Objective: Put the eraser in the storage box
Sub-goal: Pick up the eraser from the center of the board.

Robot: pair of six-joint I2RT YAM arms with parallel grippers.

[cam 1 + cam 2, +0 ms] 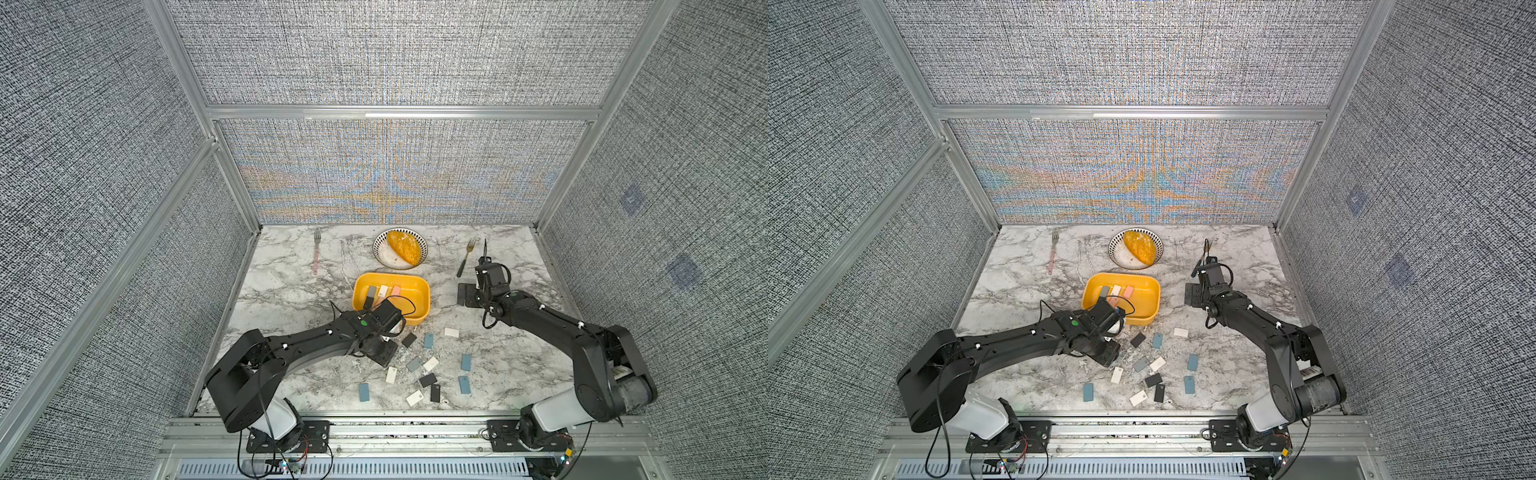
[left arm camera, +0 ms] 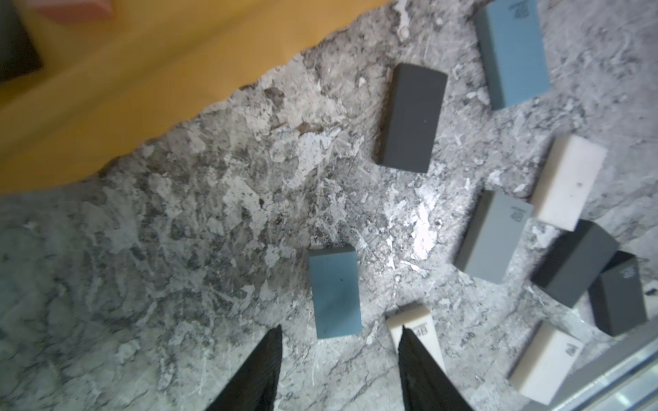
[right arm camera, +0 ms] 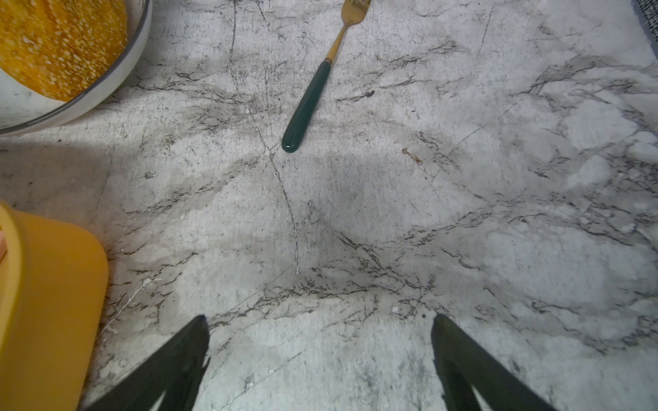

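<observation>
The yellow storage box (image 1: pixel 417 291) (image 1: pixel 1145 291) sits mid-table and holds several erasers (image 1: pixel 371 294). Its wall shows in the left wrist view (image 2: pixel 106 89). Several loose erasers, blue, grey, dark and white, lie in front of it (image 1: pixel 428 340). My left gripper (image 1: pixel 379 353) (image 2: pixel 340 332) hangs open just in front of the box with nothing between its fingers. A blue eraser (image 2: pixel 334 291) lies just past the fingertips, and a white eraser (image 2: pixel 413 322) is partly behind one finger. My right gripper (image 1: pixel 467 295) (image 3: pixel 318 320) is open over bare marble to the right of the box (image 3: pixel 46 302).
A patterned plate (image 1: pixel 384 259) with bread stands behind the box. A pink-handled fork (image 1: pixel 316 253) lies at the back left and a green-handled fork (image 1: pixel 464 259) (image 3: pixel 313 96) just beyond the right gripper. Fabric walls enclose the table; a metal rail (image 1: pixel 374 419) runs along its front.
</observation>
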